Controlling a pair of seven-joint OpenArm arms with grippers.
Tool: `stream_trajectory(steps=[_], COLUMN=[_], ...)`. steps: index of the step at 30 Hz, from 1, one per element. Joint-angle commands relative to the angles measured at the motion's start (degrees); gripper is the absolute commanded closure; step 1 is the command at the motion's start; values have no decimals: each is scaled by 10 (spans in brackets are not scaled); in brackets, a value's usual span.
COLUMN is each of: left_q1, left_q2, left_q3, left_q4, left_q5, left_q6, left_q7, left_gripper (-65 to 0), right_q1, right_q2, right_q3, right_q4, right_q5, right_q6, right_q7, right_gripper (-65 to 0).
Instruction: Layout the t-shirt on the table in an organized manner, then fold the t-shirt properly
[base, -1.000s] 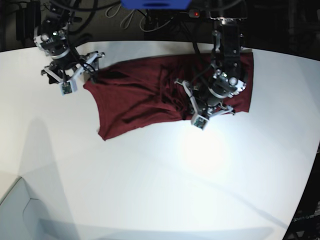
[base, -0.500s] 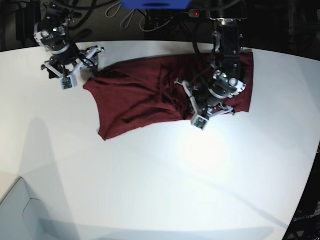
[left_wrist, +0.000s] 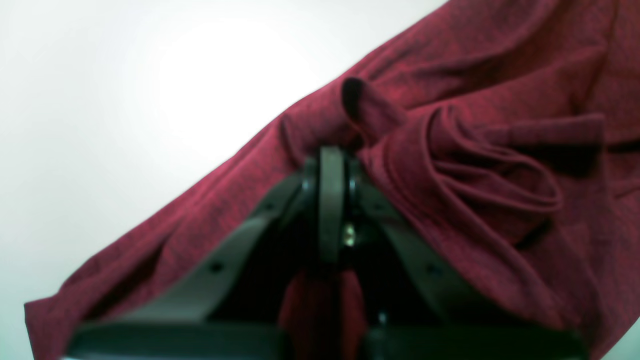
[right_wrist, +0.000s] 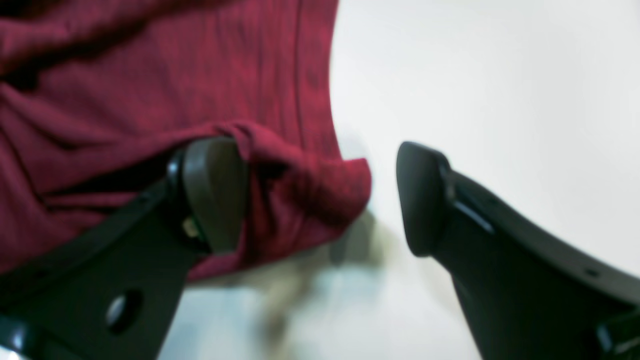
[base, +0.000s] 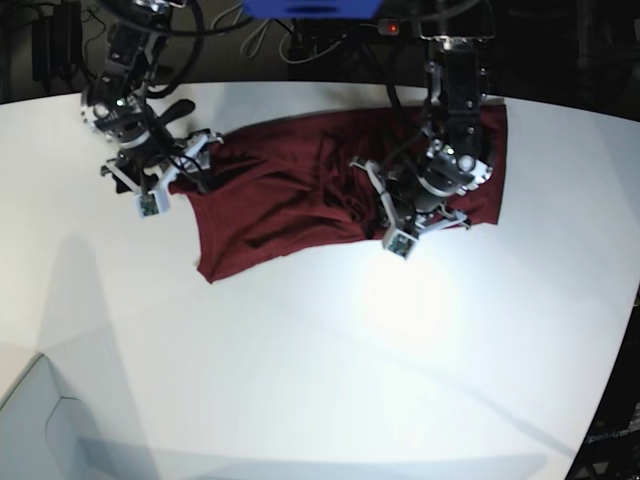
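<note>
The dark maroon t-shirt lies crumpled across the far half of the white table. My left gripper is held over the shirt's middle. In the left wrist view it is shut, with a bunched fold of the t-shirt pinched at its tips. My right gripper is at the shirt's left corner. In the right wrist view it stands open, one finger over the cloth and the other over bare table, with the t-shirt's corner between them.
Dark equipment and cables line the table's far edge, with a blue object at top centre. The table's edge curves away at the right. A pale panel sits at the lower left corner.
My right arm has swung from the table's back left down to the shirt's left corner, its open jaws now straddling the cloth. The left arm has held still, shut on the fabric.
</note>
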Motion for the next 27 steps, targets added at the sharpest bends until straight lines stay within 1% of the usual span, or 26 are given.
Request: stream_trajectory(steps=[1,15,19,27], left_q1=[-8,-7,-7,-7], left_q2=[1,1,1,1], left_q3=[1,1,1,0], left_q4=[8,8,8,19], left_q5=[-4,-3,-3,-8], left_q6=[2,2,2,2], left_q7=[-9,-9,-9,-9], left_gripper=[0,0,0,0], right_q1=[12,73,76,76], right_q2=[1,2,10,8], right_q3=[0,0,0,0], right_q4=[2,-80,-95,-126], right_q5=[9,9,9,11], right_q6=[2,2,1,1], right_q7=[14,15,17,15], right_gripper=[-467,-467,-467,-465])
